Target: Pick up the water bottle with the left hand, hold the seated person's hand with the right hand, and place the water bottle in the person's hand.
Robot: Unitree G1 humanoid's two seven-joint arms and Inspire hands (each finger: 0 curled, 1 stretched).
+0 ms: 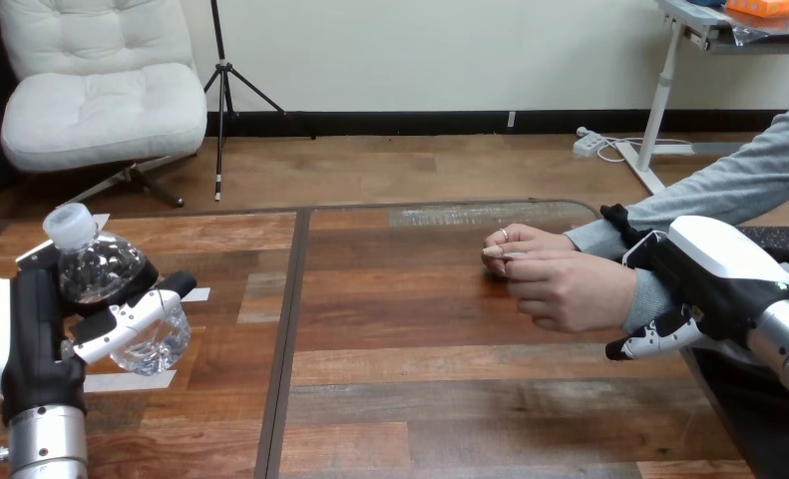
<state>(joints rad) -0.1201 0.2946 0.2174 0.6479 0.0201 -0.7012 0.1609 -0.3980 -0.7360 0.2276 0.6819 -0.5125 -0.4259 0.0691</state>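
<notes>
A clear water bottle [99,267] with a white cap is lifted off the table at the left, tilted with its cap up and to the left. My left hand [33,344] is shut on it, with the thumb across its lower body. At the right, the person's two hands [555,279] rest together on the wooden table [420,399], their grey sleeves coming in from the right edge. My right hand [714,274] is at the person's wrist [647,294], with fingers curled over the sleeve from behind and the thumb under it.
White tape marks [121,380] lie on the table under and beside the bottle. A dark seam [288,329] runs front to back between two tabletops. Bare wood lies between the bottle and the person's hands.
</notes>
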